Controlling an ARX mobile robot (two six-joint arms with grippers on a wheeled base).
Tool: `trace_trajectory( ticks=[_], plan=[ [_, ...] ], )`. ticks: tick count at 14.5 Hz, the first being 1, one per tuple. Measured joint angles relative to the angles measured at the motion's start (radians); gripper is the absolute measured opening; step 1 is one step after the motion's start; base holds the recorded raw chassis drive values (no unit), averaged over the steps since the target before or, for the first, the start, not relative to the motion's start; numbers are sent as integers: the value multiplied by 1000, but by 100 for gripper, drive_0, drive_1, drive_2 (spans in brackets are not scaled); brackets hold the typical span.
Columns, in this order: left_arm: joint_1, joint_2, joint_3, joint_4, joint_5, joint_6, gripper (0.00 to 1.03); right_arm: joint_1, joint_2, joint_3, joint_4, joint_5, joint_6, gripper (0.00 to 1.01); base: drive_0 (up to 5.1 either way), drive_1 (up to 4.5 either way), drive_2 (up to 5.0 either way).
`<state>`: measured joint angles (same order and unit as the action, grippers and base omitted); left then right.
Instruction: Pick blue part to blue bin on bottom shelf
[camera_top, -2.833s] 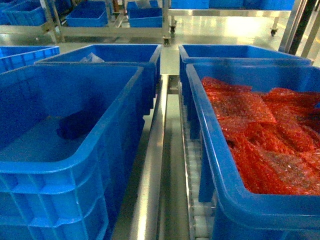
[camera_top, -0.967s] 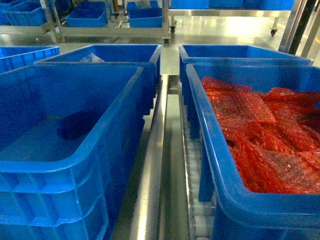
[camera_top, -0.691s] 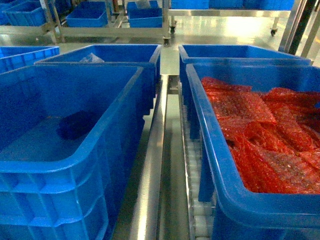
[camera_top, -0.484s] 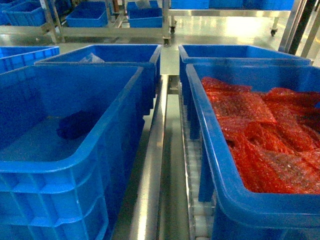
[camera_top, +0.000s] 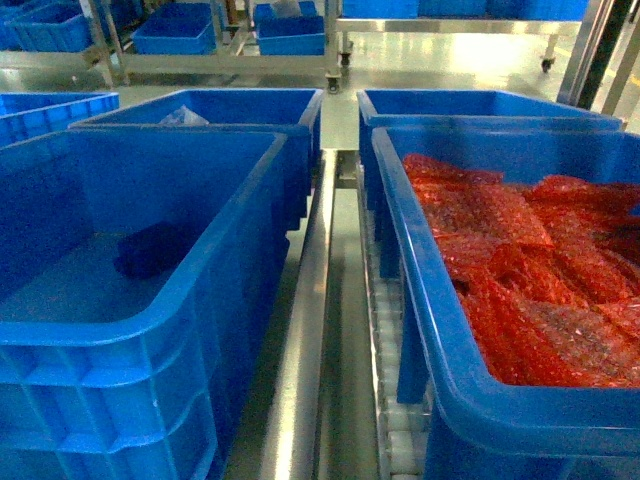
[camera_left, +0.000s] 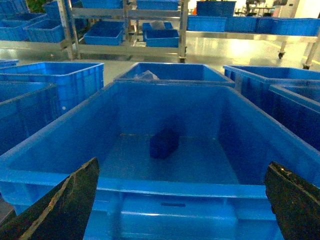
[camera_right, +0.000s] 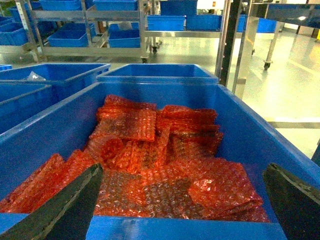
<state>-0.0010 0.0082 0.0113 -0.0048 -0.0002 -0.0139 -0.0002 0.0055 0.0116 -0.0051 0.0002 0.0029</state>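
The blue part (camera_top: 150, 250) is a small dark-blue lump lying on the floor of the blue bin (camera_top: 100, 335), towards its far wall. The bin rests on the bottom shelf (camera_top: 303, 340), a steel rail with white rollers (camera_top: 385, 330). In the left wrist view the blue part (camera_left: 164, 143) sits inside the blue bin (camera_left: 175, 186). My left gripper (camera_left: 182, 163) is open, outside the near rim, and holds nothing. My right gripper (camera_right: 183, 166) is open at the near wall of the crate of red packets (camera_right: 150, 155). Neither gripper shows in the head view.
A second blue crate (camera_top: 440, 330) full of red bubble-wrap packets stands to the right of the rail. Two more blue crates (camera_top: 230, 105) (camera_top: 470, 100) stand behind these. Further racks with blue crates (camera_top: 290, 30) line the back across a shiny floor.
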Motion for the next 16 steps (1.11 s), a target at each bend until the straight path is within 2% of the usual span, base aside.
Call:
trace_trajectory(
  ticks=[16],
  plan=[
    [0, 0, 0, 0, 0, 0, 98, 0, 0, 0, 0, 0, 0, 98, 0, 0, 0]
  ],
)
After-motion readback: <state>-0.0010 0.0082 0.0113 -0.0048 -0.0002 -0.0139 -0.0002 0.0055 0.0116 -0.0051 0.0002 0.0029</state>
